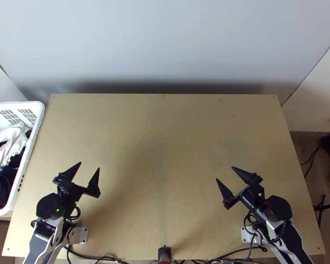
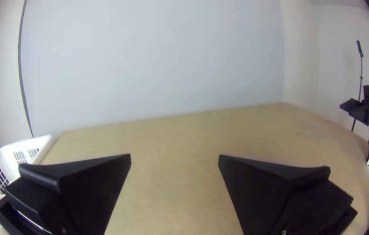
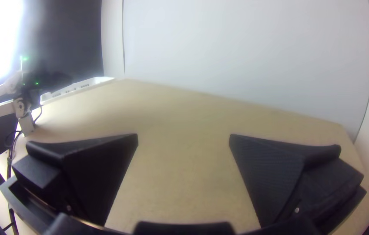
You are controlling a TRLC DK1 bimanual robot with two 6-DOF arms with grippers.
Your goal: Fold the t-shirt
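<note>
wooden table (image 1: 165,154), white basket (image 1: 30,147) close alongside

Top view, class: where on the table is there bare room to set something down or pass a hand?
The table is bare between the left claw and right claw, and beyond both, up to the pale wall. A hand could probably pass there too. Crowded: the near edge, with cables, and the left edge, by the white basket of cloth.

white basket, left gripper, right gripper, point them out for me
white basket (image 1: 38,106), top view, on its rim
left gripper (image 1: 89,165), top view, midway between its fingertips
right gripper (image 1: 224,173), top view, midway between its fingertips
</note>
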